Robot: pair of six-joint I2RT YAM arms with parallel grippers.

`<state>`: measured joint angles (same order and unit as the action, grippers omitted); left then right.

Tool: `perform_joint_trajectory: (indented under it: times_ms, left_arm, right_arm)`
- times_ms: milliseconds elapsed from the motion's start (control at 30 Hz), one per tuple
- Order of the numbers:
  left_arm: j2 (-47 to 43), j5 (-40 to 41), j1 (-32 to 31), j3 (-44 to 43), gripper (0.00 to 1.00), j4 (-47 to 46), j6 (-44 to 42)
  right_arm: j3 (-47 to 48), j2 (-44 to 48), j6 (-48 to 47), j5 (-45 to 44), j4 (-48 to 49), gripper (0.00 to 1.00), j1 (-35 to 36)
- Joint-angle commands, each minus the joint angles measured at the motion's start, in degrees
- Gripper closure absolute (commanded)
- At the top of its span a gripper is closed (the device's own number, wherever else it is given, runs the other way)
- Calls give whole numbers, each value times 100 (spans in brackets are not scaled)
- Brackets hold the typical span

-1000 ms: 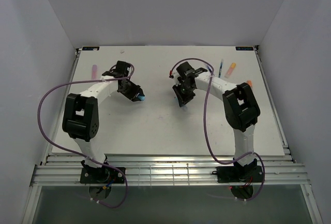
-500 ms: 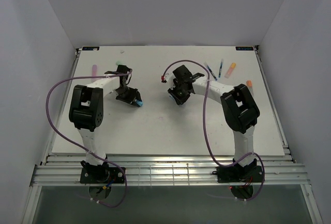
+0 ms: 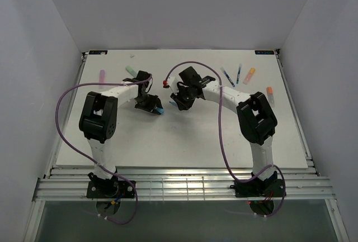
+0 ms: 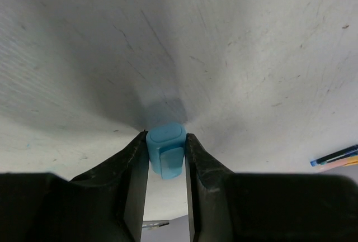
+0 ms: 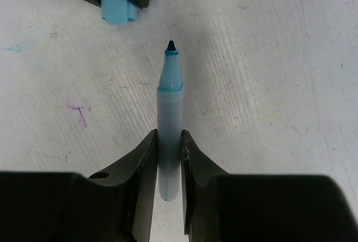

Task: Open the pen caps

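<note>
Light blue pen, cap off: barrel clamped in the right gripper over the middle of the table, long axis running straight out past the fingers, bare tip near its cap, which the left gripper pinches slightly left of that line.

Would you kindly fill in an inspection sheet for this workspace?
Surface: white table, faint ink marks.
Job's things: light blue plastic cap off its pale pen body, tip bare; pink pen, green pen, dark blue pens, orange pens lying loose.
Clutter: nothing seen.
Grippers: left gripper shut on the cap; right gripper shut on the pen body.
Cables: purple cables, looping freely.
Surroundings: plain white walls.
</note>
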<state>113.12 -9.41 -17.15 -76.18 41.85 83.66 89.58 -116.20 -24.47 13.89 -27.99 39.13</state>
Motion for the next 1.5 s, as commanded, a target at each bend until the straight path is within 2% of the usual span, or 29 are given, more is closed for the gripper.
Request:
perform_joint_trajectory:
  times_ms: [0,267,367,433,533,633,733,900,1033,1133,1467]
  left_arm:
    - [-27,159,-26,-20,100,-334,678]
    - [114,273,18,-116,100,-563,564]
    - [105,361,62,-125,100,-537,468]
    - [87,361,71,-46,100,-502,493]
    - [44,326,97,156,100,-563,546]
    - [8,352,106,227,100,-634,459]
    - [17,370,115,200,100,-651,388]
    - [35,422,168,121,100,-669,326]
    - [61,405,203,121,100,-756,484]
    - [122,335,203,121,100,-915,634]
    - [307,475,291,60,100,-1249,819]
  right_arm:
    - [148,-183,-41,290,30,89,42]
    - [-440,-35,3,220,276,87,59]
    - [-669,106,-23,88,416,84,68]
    - [-915,177,-137,-96,530,79,94]
    - [-1302,396,-707,-465,715,81,156]
    - [-1566,572,-1015,-870,1006,87,156]
    - [-1313,441,-1656,-897,655,92,156]
    - [-1128,195,-2447,-1362,1119,92,156]
    - [-873,54,-3202,-1187,1401,92,77]
    - [-574,-174,-3345,-1081,1445,92,33]
    - [-740,-377,-3433,-1240,2025,92,-90]
